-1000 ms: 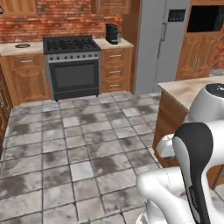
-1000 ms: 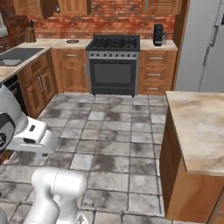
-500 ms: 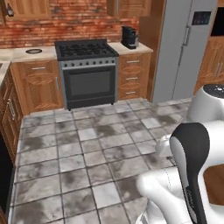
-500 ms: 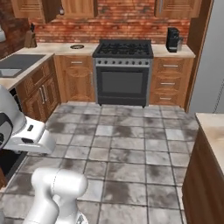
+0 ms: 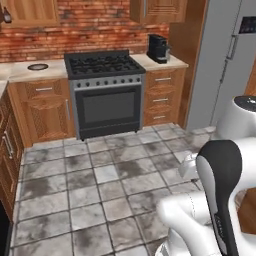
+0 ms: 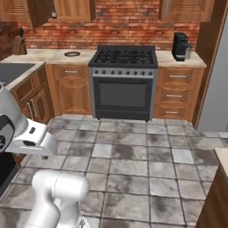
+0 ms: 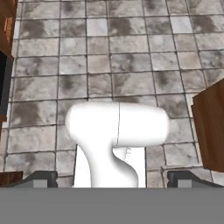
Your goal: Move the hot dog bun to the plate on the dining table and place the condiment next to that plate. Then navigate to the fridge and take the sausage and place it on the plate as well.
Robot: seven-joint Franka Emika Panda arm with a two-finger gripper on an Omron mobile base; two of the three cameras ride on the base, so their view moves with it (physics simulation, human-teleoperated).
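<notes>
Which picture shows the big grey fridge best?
The left base view: the fridge stands tall at the right, with its handle and dark display panel. The right base view catches just a grey strip at its edge.

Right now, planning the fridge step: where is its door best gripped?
Probably the long vertical handle, mid-length, on the fridge. Come straight at the door's front and close sideways across it: the bar runs upright beside the door seam.

A black gas stove [image 5: 105, 90] sits between wooden cabinets [image 5: 44, 107], coffee maker [image 5: 158, 48] right, grey fridge [image 5: 225, 60] beyond.
</notes>
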